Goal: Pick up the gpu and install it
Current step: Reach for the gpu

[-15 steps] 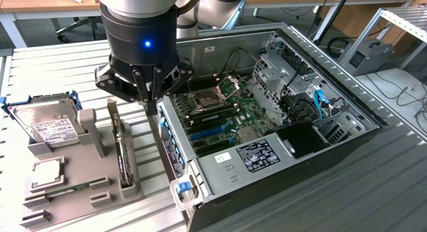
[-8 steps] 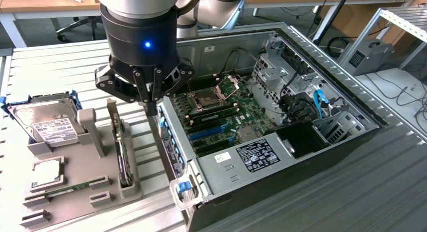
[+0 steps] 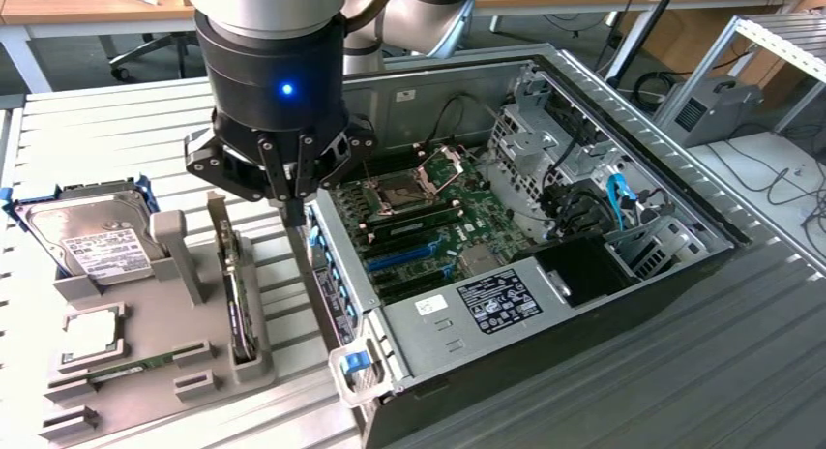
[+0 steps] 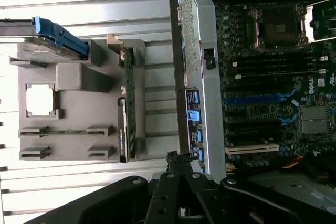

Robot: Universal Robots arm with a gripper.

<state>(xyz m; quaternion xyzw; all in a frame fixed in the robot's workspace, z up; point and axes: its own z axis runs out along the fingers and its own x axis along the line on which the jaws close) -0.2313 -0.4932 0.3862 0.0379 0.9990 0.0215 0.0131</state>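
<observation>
A: State of the gripper (image 3: 294,209)?

B: Fingers pressed together, pinching nothing. Hanging tips-down under the black wrist with its small blue light (image 3: 286,88), just outside the open computer case (image 3: 581,362), close by its nine o'clock wall in the exterior view.

A: Whereabouts of the gpu (image 3: 234,275)?

B: Standing on edge in a slot of the grey holder (image 3: 174,246), at seven o'clock from the gripper in the exterior view. Near the fingertips, yet apart from them. Seen edge-on from the wrist view, green board along the slot.

A: Anything else in that holder?

B: Silver hard drive (image 3: 93,238) in a blue caddy, propped at nine o'clock from the gpu. Square silver chip (image 3: 88,333) lying flat at about eight o'clock. Narrow green memory stick (image 3: 130,364) set low, between seven and eight o'clock.

A: And inside the case?

B: Lying on its side, panel off. Green motherboard (image 3: 427,226) in plain sight at three o'clock from the gripper, with blue slots (image 3: 400,258) bare and the processor socket (image 3: 394,193) showing its metal frame tilted up. Labelled metal box (image 3: 497,302) at five o'clock of the board.

A: Resting on what?

B: Holder and case side by side on a pale slatted table (image 3: 116,139).
</observation>
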